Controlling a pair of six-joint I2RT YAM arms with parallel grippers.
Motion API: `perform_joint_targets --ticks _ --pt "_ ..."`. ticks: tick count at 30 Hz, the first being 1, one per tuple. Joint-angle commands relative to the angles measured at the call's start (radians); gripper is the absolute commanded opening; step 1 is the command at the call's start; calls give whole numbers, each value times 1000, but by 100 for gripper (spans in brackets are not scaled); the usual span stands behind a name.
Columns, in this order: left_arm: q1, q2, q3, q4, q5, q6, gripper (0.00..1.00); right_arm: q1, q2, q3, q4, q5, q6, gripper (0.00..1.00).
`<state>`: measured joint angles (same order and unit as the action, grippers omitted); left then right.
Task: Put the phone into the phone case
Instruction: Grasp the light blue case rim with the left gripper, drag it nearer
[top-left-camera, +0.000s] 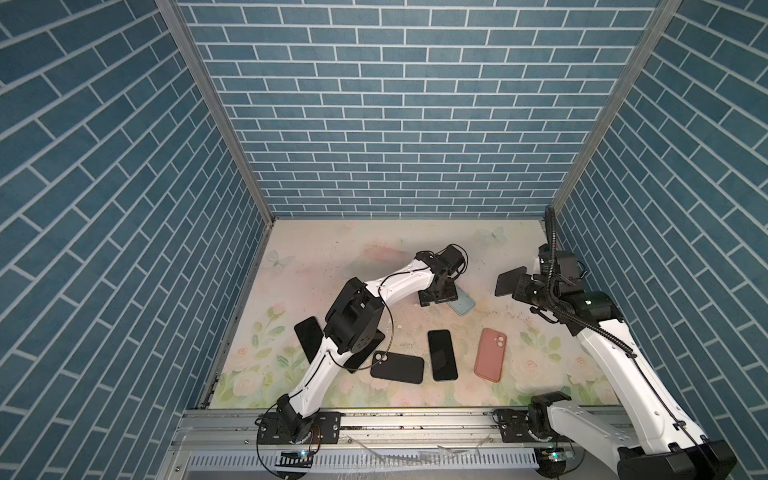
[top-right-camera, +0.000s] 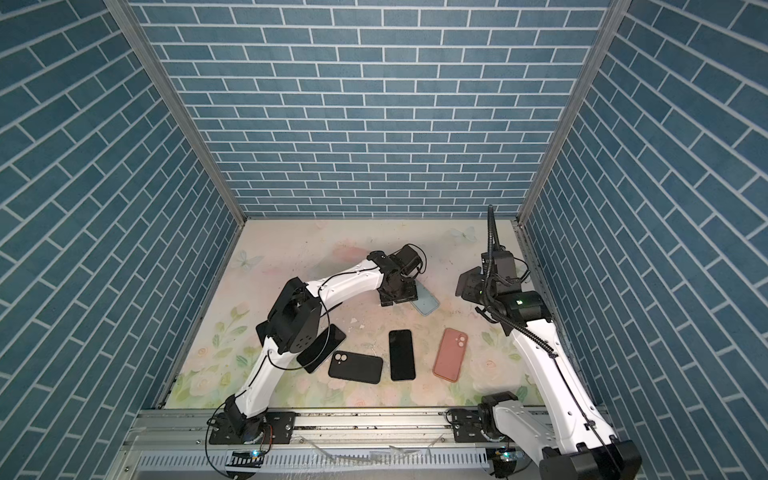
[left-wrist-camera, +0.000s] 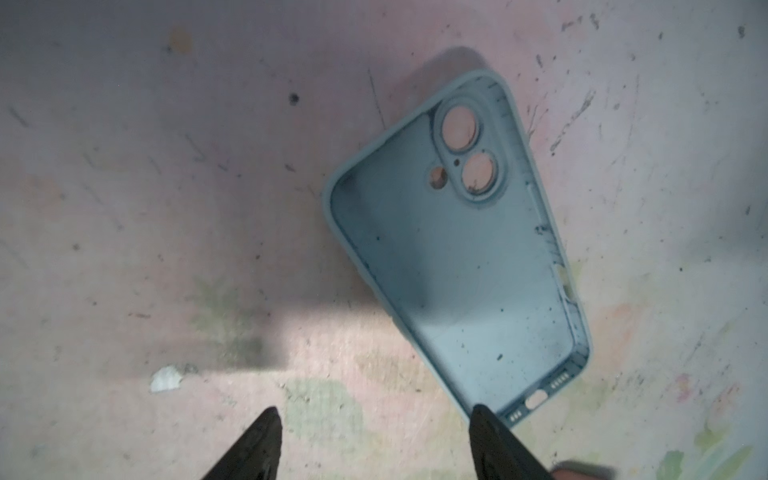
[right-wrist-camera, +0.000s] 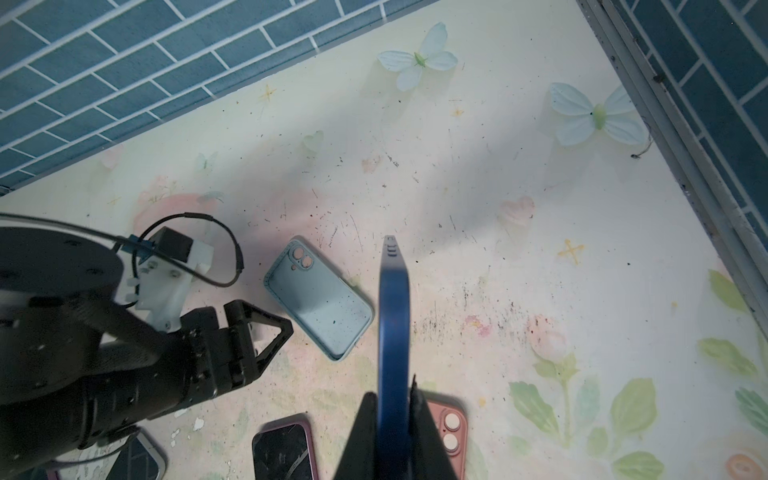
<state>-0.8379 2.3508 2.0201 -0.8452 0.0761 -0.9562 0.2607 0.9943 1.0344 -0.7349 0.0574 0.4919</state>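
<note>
Entry: right end effector (right-wrist-camera: 392, 390) pinches phone (right-wrist-camera: 392, 299) edgewise; left end effector (left-wrist-camera: 374, 409) spread over case (left-wrist-camera: 457, 257) end. Risk: you nudge case askew, phone misseats.

The left arm (top-left-camera: 399, 284) and right arm (top-left-camera: 615, 365) wear glossy white shells between matte black joints. Thin black cables loop along the left arm, a ribbed black conduit (top-left-camera: 552, 232) along the right. The left end effector (left-wrist-camera: 374, 411) has dark, tapered fingers (left-wrist-camera: 257, 449).
</note>
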Motion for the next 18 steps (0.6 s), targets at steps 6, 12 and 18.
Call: perform_joint_targets --ticks 6,12,18 --pt "3 159 237 -142 -100 -24 61 0 -53 -6 -14 -13 -19 0" --pt "5 211 295 -199 -178 4 44 0 -57 11 -31 -5 -43 0" --pt "14 224 296 -200 -205 25 23 0 -53 31 -53 -5 -51 0"
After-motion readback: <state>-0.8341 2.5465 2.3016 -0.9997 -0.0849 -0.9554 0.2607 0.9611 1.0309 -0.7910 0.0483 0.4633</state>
